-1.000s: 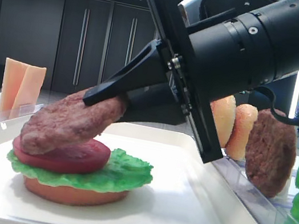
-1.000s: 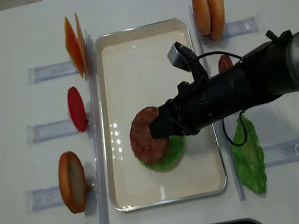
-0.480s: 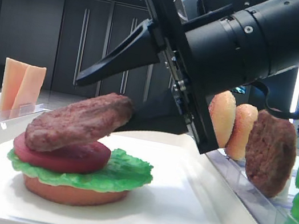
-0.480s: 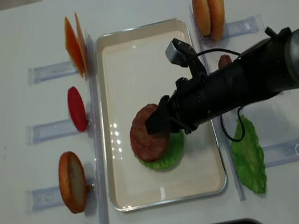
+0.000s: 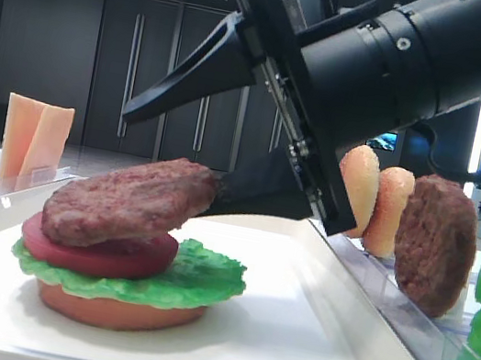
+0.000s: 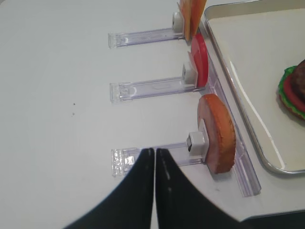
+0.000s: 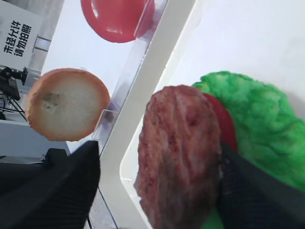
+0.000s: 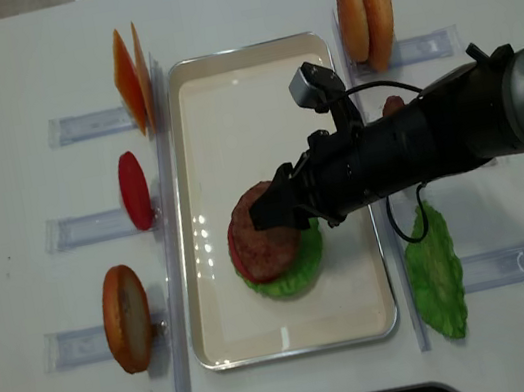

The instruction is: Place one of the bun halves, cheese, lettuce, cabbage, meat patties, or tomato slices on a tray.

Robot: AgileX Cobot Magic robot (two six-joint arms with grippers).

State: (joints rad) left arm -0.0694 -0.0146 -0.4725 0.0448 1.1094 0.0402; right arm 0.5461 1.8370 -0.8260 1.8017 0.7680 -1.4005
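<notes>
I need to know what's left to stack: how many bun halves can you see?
4. One at the bottom of the stack on the tray, one in the left rack, two upright together at the right rear. None seems hidden.

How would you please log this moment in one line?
right tool: open | patty: released, tilted on tomato | stack: on tray | left tool: shut, idle

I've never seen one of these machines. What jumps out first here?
A half-built burger stack on the white tray: bun, lettuce, tomato slice and a meat patty lying tilted on top. Over it, the big black right pincer stands open, one finger above the patty, one at its edge. Spare buns stand upright in a clear rack at the tray's far right.
</notes>
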